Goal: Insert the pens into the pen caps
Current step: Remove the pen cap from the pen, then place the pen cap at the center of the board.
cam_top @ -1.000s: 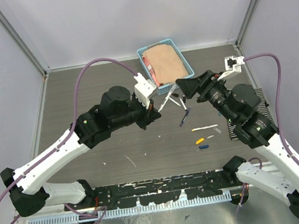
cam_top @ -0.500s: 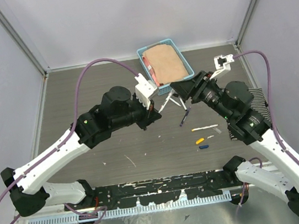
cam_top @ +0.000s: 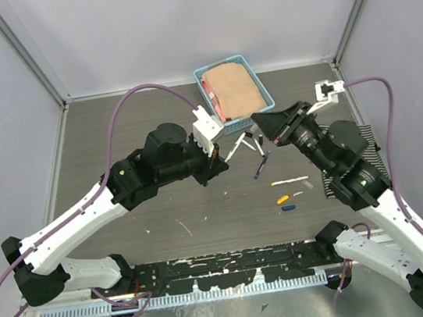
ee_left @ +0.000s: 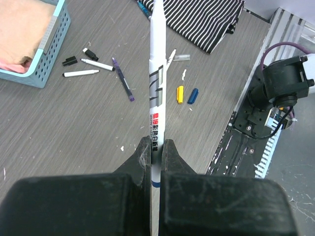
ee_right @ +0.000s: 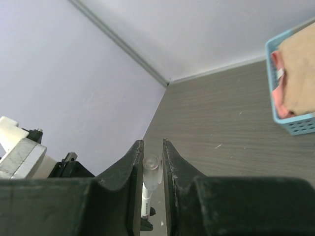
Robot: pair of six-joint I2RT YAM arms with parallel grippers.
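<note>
The grey table [cam_top: 113, 133] is carrying everything. The basket [cam_top: 201, 81] is sitting at the upper middle of the top view, and a striped cloth [ee_left: 206, 19] is lying at the upper right of the left wrist view.

The left gripper [ee_left: 156, 143] is sitting at the lower middle of its own view. Its jaws are pressing tight on a white pen [ee_left: 156, 83], which is running straight up the frame and off the top edge.

The right gripper [ee_right: 153, 143] is hanging above the table, right of centre in the top view. Its jaws are drawn in close on either side of a clear cap. They are looking to be gripping it.

The rest is lying loose in the upper half of the left wrist view:
- Beside the basket, at the upper left, are two white pens [ee_left: 78, 73], a purple pen [ee_left: 123, 78] and two black caps [ee_left: 69, 60].
- Right of centre are a clear cap [ee_left: 181, 57], a yellow cap [ee_left: 179, 93] and a blue cap [ee_left: 193, 95].

No pen on the table is wearing a cap, so the task is looking to be near its start. One pairing is perhaps being lined up in the air, and at least three pens are waiting for caps.
</note>
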